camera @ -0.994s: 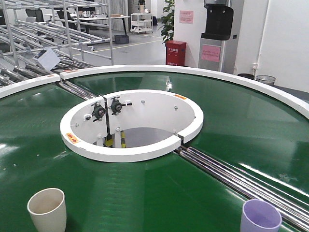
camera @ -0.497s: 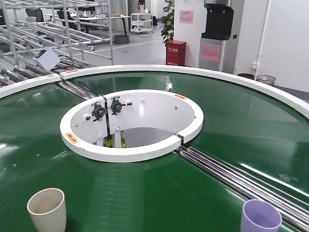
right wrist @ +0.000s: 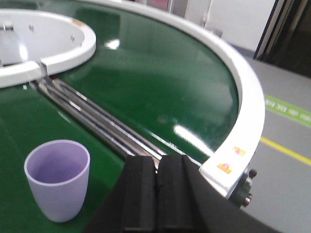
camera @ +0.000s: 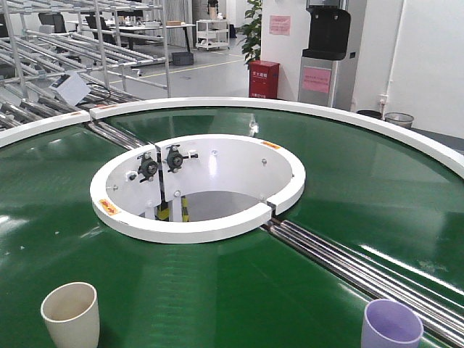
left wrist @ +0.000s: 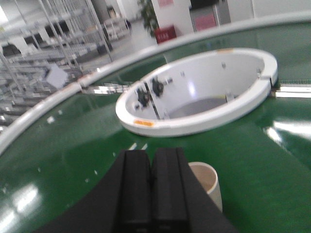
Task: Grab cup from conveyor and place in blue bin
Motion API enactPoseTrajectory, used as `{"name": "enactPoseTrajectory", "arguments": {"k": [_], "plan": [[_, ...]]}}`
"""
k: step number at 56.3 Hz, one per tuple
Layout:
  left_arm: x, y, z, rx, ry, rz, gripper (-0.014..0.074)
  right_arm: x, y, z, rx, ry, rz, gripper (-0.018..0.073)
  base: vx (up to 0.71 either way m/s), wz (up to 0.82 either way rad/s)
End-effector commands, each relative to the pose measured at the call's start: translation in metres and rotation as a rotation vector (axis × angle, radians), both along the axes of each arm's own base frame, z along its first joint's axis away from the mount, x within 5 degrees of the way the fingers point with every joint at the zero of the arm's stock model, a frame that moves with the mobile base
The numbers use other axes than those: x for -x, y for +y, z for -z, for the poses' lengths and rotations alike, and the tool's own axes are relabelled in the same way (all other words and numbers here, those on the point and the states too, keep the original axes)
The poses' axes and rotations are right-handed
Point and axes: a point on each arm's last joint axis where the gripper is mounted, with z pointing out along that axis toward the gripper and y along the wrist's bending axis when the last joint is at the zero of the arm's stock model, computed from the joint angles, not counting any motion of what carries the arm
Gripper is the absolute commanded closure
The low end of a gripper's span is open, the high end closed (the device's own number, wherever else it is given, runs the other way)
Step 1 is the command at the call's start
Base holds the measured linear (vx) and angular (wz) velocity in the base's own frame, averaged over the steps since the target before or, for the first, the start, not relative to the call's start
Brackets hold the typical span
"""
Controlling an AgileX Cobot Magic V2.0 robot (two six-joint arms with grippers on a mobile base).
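Observation:
The glossy green conveyor (camera: pixel 348 188) rings a white-walled centre opening (camera: pixel 199 185). A cream cup (camera: pixel 71 313) stands upright on the belt at the lower left. A lilac cup (camera: pixel 391 330) stands upright at the lower right. In the left wrist view my left gripper (left wrist: pixel 151 156) is shut and empty, with the cream cup (left wrist: pixel 209 182) just to its right, partly hidden behind it. In the right wrist view my right gripper (right wrist: pixel 156 162) is shut and empty, and the lilac cup (right wrist: pixel 57 177) stands apart to its left. The blue bin is out of view.
Steel rollers (camera: pixel 348 264) cross the belt at the right joint, close behind the lilac cup. The white outer rim (right wrist: pixel 243 116) ends at the grey floor on the right. Metal racks (camera: pixel 80 43), a red box (camera: pixel 264 78) and a water dispenser (camera: pixel 326 54) stand beyond.

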Motion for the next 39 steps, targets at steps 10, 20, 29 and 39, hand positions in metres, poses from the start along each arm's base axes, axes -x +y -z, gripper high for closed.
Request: {"name": "enactPoseTrajectory", "arguments": {"k": [10, 20, 29, 39], "plan": [[-0.037, -0.007, 0.003, -0.013, 0.068, 0.011, 0.0242, -0.023, -0.002, -0.008, 0.016, -0.031, -0.010, 0.0360, 0.00, 0.00], [-0.058, -0.010, 0.017, -0.011, 0.170, 0.008, 0.0143, -0.030, -0.003, -0.003, 0.011, 0.008, -0.011, 0.0158, 0.00, 0.00], [-0.081, -0.012, 0.038, 0.143, 0.371, -0.060, 0.0148, -0.031, -0.003, -0.002, 0.010, 0.015, -0.011, 0.0055, 0.00, 0.00], [-0.121, -0.017, 0.038, 0.233, 0.517, -0.131, 0.0148, -0.031, -0.003, -0.002, 0.010, 0.016, -0.010, 0.0044, 0.00, 0.00]]}}
